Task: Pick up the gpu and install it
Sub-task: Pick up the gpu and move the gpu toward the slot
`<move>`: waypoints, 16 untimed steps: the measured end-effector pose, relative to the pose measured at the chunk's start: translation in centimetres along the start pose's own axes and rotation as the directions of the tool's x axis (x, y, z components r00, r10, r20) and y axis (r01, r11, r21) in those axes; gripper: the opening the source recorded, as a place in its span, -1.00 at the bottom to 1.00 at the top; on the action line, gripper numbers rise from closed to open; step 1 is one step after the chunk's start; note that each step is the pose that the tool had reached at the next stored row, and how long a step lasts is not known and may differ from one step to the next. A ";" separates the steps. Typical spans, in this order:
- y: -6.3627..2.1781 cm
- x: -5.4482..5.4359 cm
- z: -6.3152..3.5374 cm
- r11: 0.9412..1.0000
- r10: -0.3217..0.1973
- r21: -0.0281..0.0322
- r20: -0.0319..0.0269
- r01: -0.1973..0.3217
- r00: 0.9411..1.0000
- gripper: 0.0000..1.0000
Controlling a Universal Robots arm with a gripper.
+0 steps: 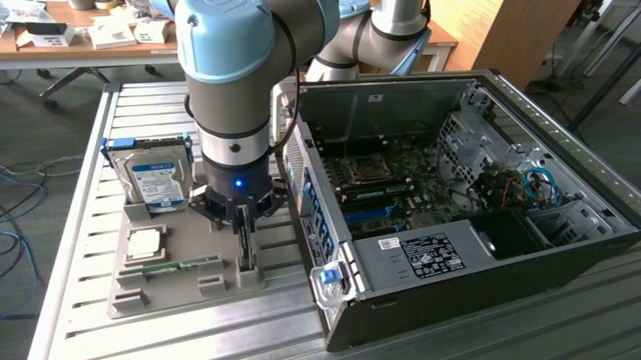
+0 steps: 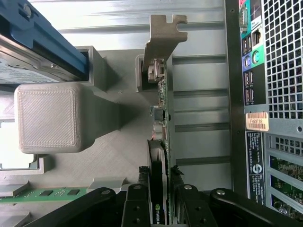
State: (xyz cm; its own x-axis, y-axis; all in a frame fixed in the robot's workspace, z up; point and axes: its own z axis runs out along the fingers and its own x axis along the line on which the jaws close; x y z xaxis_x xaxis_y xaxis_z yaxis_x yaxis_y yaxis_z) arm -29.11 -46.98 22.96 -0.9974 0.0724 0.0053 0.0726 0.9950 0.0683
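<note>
A slatted metal desk (image 1: pixel 150 105) carries a grey moulded plastic tray (image 1: pixel 185 240). At the exterior view's left, a boxy silver hard drive with a blue-white label (image 1: pixel 155 180) stands upright in the tray. At the tray's right edge, a thin dark-green gpu card with a silvery bracket (image 2: pixel 160 113) stands on edge in its slot. The black gripper (image 2: pixel 159 182) reaches straight down; its jaws seem clamped on the card's upper edge. A narrow bare strip separates the tray from the open black computer case (image 1: pixel 561 150).

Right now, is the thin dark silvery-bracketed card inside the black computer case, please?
No, the thin dark card stands in the grey plastic tray.
</note>
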 end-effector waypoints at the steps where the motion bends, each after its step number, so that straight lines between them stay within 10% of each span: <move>1: 0.00 0.0 0.00 1.000 -0.001 0.000 0.000 0.001 1.000 -0.40; 16: 0.01 0.0 0.03 1.000 -0.017 0.000 -0.001 0.017 1.000 -0.40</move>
State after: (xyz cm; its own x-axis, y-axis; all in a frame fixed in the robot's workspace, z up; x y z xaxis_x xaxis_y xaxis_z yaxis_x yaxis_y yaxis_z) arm -29.07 -46.97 22.93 -0.9985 0.0552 0.0054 0.0554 0.9961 0.0683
